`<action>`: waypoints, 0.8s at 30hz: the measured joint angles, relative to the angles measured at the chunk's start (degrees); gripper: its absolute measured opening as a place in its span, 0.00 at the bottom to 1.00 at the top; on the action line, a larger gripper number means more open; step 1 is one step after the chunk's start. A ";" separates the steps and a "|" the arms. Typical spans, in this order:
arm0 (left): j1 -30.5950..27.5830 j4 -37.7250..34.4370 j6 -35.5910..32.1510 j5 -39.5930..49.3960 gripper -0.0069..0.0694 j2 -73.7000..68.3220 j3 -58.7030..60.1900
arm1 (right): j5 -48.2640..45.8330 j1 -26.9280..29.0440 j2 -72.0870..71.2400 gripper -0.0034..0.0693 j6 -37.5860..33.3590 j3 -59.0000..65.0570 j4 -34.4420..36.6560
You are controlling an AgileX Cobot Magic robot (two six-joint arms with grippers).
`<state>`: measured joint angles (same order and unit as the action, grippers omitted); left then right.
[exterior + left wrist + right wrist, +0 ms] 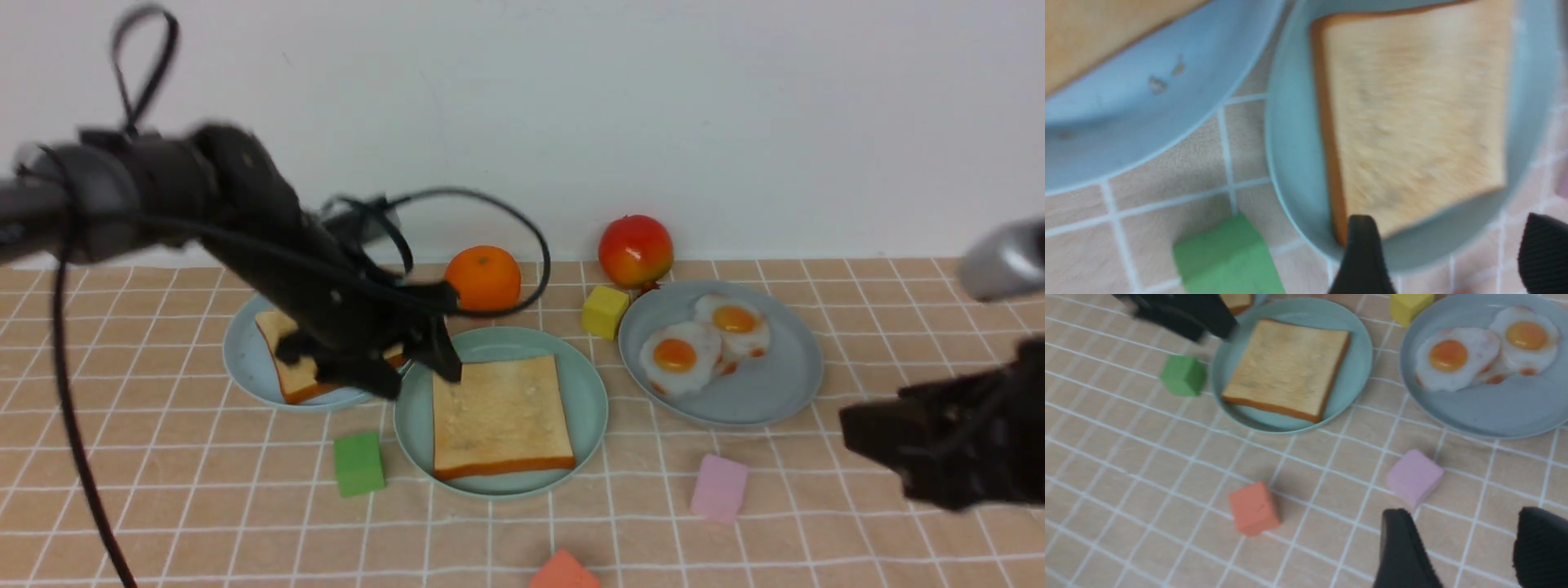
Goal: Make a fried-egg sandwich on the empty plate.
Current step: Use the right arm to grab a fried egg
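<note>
Awaiting eggs (676,356), bottom toast (500,416) on green plate (584,408); eggs right of plate, top toast (298,371) left. Left pincer wide open, right pincer part open, both empty.

No text, label, brand, number or sign can be read anywhere in the three views. The plates, the toast, the fried eggs, the fruit and the small coloured blocks show no lettering that can be made out, and the bench covering carries only a grid of pale lines. Both robot arms are too blurred in the front view for any marking on them to be read, and the wall behind the bench shows no readable writing either.
</note>
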<state>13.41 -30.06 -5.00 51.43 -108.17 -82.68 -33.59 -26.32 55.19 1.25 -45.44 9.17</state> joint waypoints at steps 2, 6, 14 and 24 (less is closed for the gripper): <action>0.00 3.97 0.27 3.80 0.78 3.49 -1.81 | -0.51 0.00 4.31 0.58 0.97 -4.32 -1.06; 0.00 10.26 1.33 6.63 0.77 11.67 -2.46 | -1.92 0.00 11.91 0.58 3.78 -12.93 -3.82; 0.00 15.01 3.68 4.63 0.50 33.00 5.83 | -0.23 0.00 20.42 0.57 14.31 -20.86 -14.11; 0.00 10.06 3.68 -4.32 0.07 55.80 36.38 | -6.22 9.40 27.29 0.57 21.02 -21.13 -12.92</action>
<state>13.41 -20.00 -1.33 47.11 -52.37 -46.31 -39.81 -16.92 82.48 22.27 -66.57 -3.75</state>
